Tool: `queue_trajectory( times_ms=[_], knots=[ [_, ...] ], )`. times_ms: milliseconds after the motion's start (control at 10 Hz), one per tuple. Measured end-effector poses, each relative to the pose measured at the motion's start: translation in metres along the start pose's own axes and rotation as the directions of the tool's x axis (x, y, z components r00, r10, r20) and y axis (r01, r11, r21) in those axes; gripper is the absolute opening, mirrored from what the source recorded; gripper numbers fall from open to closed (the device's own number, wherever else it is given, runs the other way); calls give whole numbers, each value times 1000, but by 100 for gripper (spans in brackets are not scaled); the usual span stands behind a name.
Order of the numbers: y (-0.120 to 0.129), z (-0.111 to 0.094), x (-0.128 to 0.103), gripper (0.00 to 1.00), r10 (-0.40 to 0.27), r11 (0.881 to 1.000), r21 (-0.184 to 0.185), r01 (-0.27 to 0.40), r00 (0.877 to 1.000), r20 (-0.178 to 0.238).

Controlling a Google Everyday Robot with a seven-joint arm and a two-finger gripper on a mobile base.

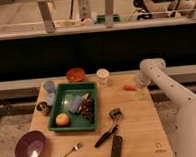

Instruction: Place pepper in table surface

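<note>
The pepper, small, slender and orange-red, lies on the light wooden table surface near its far right edge. My gripper hangs from the white arm just right of the pepper, low over the table. It looks close beside the pepper; I cannot tell whether they touch.
A green tray holds an orange fruit, grapes and a blue item. An orange-red bowl and a white cup stand at the back. A purple bowl, fork, black-handled tool and black bar lie in front.
</note>
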Motion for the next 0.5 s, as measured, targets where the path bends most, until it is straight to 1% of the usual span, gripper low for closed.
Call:
queue_trajectory(
  times_ms=[500],
  knots=[
    [-5, 11, 6, 80, 21, 1000, -6, -21, 1000, 22]
  ],
)
